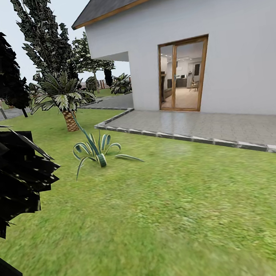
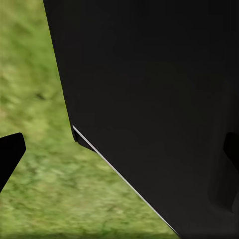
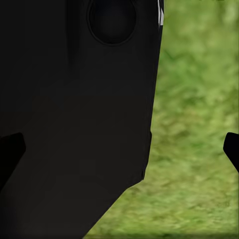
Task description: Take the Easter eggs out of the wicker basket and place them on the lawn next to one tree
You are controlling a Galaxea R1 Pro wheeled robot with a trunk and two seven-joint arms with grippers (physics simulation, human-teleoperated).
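- Eggs and basket: whereabouts cannot be told from here; nothing pinched in either pincer.
- Left pincer: fingers spread wide, nothing held, tucked against a dark body panel, lawn beyond the tips.
- Right pincer: likewise spread and empty, beside a dark panel, grass past the tips.
- Step in hand, by judgement: on the way, searching for the basket; no egg lifted yet.
- Next move likely calls for turning or driving until the basket comes within reach of a pincer, and noting a thick-trunked tree for the drop.
- Counted, all well apart from both pincers: one house, one glass door, one patio, one palm, one striped plant, one dark cypress nearest the left pincer's side.
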